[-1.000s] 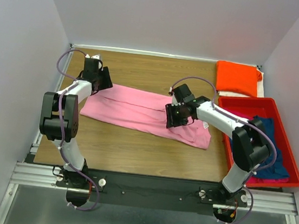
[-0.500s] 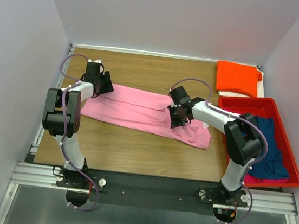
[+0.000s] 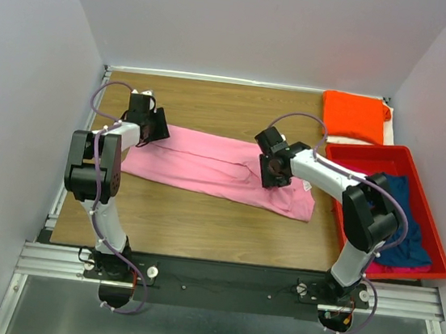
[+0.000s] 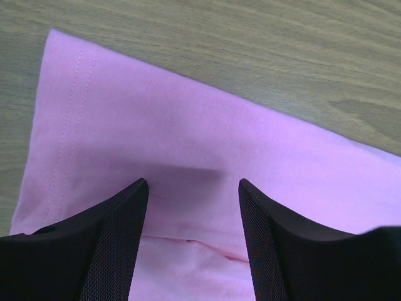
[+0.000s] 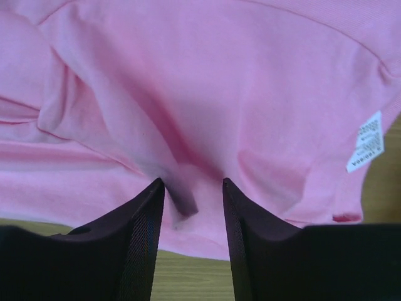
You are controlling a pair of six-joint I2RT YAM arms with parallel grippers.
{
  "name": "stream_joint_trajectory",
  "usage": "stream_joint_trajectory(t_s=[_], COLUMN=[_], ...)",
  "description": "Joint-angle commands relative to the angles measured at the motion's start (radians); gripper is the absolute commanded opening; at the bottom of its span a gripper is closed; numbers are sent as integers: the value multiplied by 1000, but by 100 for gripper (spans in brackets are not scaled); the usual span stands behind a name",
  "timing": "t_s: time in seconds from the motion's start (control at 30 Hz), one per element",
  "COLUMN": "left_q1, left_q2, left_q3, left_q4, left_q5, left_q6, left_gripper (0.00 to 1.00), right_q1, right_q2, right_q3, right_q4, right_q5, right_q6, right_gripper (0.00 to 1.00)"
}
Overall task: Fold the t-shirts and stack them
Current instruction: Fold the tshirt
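A light pink t-shirt [image 3: 207, 165] lies folded into a long band across the middle of the table. My left gripper [image 3: 158, 130] stands open over its left end; in the left wrist view the gripper [image 4: 191, 185] has pink cloth [image 4: 188, 125] and a seam below the gap. My right gripper [image 3: 273, 173] is open over the shirt's right part, and in the right wrist view the gripper [image 5: 192, 183] straddles a raised crease near the near hem. An orange t-shirt [image 3: 354, 115] lies folded at the back right. A navy t-shirt [image 3: 403, 209] and a magenta one [image 3: 380, 269] lie in the bin.
The red plastic bin [image 3: 370, 151] stands along the table's right side. A strip of white cloth [image 3: 355, 140] shows under the orange shirt. A white care label [image 5: 365, 143] sticks out at the pink shirt's right edge. Grey walls close in the table on three sides.
My right gripper has shifted a little toward the back right over the pink shirt. The left gripper has barely moved, and the shirt lies much as before.
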Motion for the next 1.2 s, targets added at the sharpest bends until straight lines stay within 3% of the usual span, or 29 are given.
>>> stream_joint_trajectory(t_s=[0.0,0.17,0.27,0.43,0.53,0.67,0.93,1.17], left_q1=[4,4,4,5,4,4,7,8], left_q2=[14,8,3,8,9,8,0,2], left_q3=[-2,-2,-7,-16,-22,-31,-46,-43], left_q4=[4,0,1,3,6,7,4,0], left_q5=[10,-1,-3,-1,-1,-3,-12,-9], left_q6=[26,29,30,30,29,27,37,43], left_gripper=[68,68,68,68,68,68,68,68], right_q1=[3,4,6,20,26,27,27,26], right_q2=[-11,-25,-41,-25,-4,50,134,124], right_q3=[63,151,219,280,265,245,195,159], right_q4=[-89,-119,-119,-97,-58,-37,-45,-51], right_q5=[131,163,103,-113,-341,-536,-498,-333], right_q6=[16,-13,-70,-183,-205,-228,-171,-102], right_gripper=[51,52,53,53,52,52,50,48])
